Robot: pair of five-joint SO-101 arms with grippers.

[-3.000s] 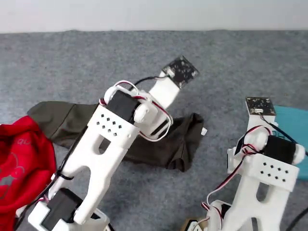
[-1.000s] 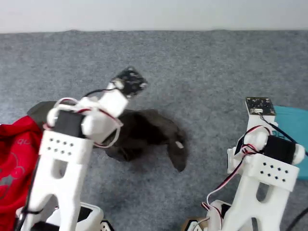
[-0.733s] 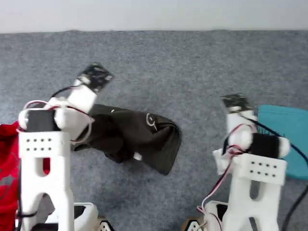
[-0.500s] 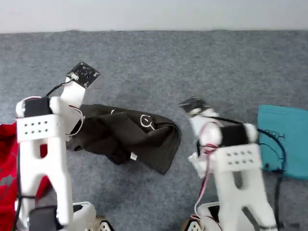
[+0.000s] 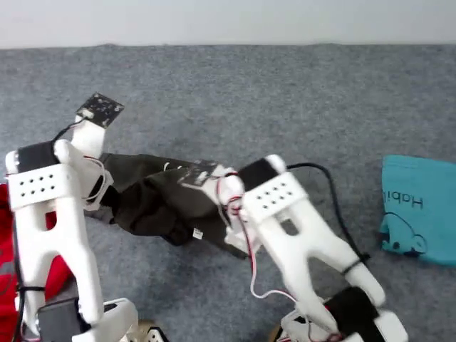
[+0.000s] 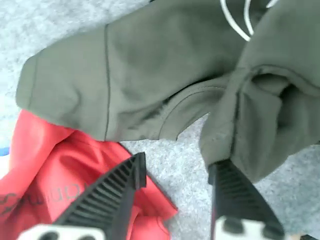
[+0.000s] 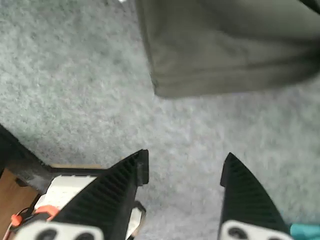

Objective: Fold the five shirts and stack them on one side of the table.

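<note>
Dark olive shirt [image 5: 153, 203] lies bunched at about 9 o'clock from the centre of the grey table [image 5: 285, 92] in the high view. It looks doubled over on itself, though both arms cover part of it, so I'm not sure. White print lines show on its upper face and a small white tag [image 5: 196, 231] sits at its 5 o'clock edge. Red shirt [image 6: 50, 160] is crumpled at 8 o'clock, tucked under the olive sleeve. Teal shirt [image 5: 417, 206] lies flat at 3 o'clock, well apart. Left gripper [image 6: 172, 182] is part open and holds nothing, grey table between the fingers and one fingertip at the olive hem. Right arm leans across to the shirt's 3 o'clock edge. Right gripper [image 7: 182, 175] is released too, over bare table just short of the folded edge.
</note>
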